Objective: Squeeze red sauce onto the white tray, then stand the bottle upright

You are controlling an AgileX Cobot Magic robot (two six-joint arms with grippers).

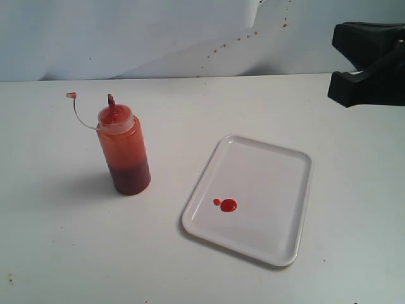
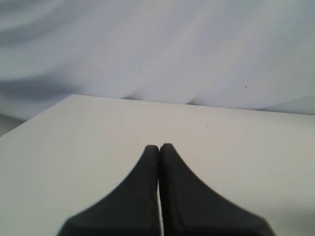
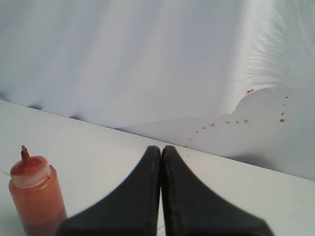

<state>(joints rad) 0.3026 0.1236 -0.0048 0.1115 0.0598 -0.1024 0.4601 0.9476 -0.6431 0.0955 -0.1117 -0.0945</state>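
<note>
Standing upright near the left edge of the table (image 1: 57,253), the bottle (image 1: 123,152) looks finished with, and two blobs of red sauce (image 1: 228,205) lie on the white tray (image 1: 272,171) toward its left edge. The right gripper (image 3: 161,150), over the far right corner, is clenched on nothing, and the left gripper (image 2: 158,147) is likewise closed and empty. The step in hand seems only to park both arms well clear, since a sweep across the table could tip the bottle.
</note>
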